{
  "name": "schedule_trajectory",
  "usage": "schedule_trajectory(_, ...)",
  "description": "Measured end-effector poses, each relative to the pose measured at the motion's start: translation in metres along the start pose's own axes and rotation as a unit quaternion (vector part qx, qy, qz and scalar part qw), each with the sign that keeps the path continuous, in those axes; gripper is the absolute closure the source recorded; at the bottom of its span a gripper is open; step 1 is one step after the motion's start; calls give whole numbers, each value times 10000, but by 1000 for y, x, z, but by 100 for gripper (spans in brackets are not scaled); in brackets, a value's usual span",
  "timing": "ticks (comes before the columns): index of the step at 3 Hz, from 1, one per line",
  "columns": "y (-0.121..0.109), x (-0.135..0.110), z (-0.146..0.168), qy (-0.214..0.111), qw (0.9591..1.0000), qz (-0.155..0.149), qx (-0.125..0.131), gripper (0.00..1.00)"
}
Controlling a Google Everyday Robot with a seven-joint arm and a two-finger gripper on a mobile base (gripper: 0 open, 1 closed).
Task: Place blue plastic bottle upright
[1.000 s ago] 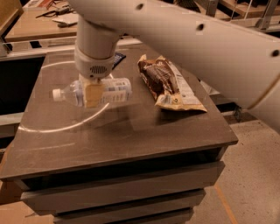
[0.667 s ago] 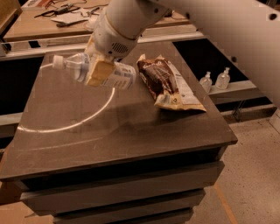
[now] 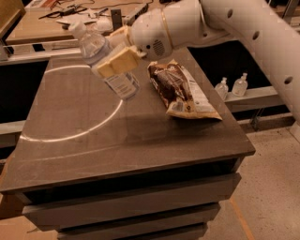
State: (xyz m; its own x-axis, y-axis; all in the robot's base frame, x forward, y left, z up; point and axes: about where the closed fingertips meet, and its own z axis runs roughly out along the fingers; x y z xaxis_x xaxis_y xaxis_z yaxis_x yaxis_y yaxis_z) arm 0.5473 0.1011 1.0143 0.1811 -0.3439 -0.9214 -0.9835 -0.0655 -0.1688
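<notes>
The blue plastic bottle [image 3: 101,58] is clear with a white cap at the upper left and a pale label near its lower end. It hangs tilted above the dark table [image 3: 93,136], cap up and to the left, base down and to the right. My gripper [image 3: 117,52] is shut on the bottle's middle, with one cream finger [image 3: 117,63] across its front. The white arm reaches in from the upper right.
A brown crinkled snack bag [image 3: 180,89] lies on the table to the right of the bottle. Two tiny clear pump bottles [image 3: 232,86] stand on a ledge beyond the table's right edge. A cluttered bench [image 3: 56,14] runs along the back.
The bottle was held level above the table in my gripper. It has been lifted and turned, so its cap now points up and left, and the arm has swung to the right.
</notes>
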Motion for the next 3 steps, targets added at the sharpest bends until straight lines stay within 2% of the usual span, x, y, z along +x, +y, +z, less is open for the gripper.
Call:
schedule_trajectory(1,6,15,6,-613,9970,394,-279,100)
schedule_trajectory(2,11,29,13,-810,9957,242,-374,100)
schedule_trajectory(3,15,46,21,-1055,9932,296,-403,100)
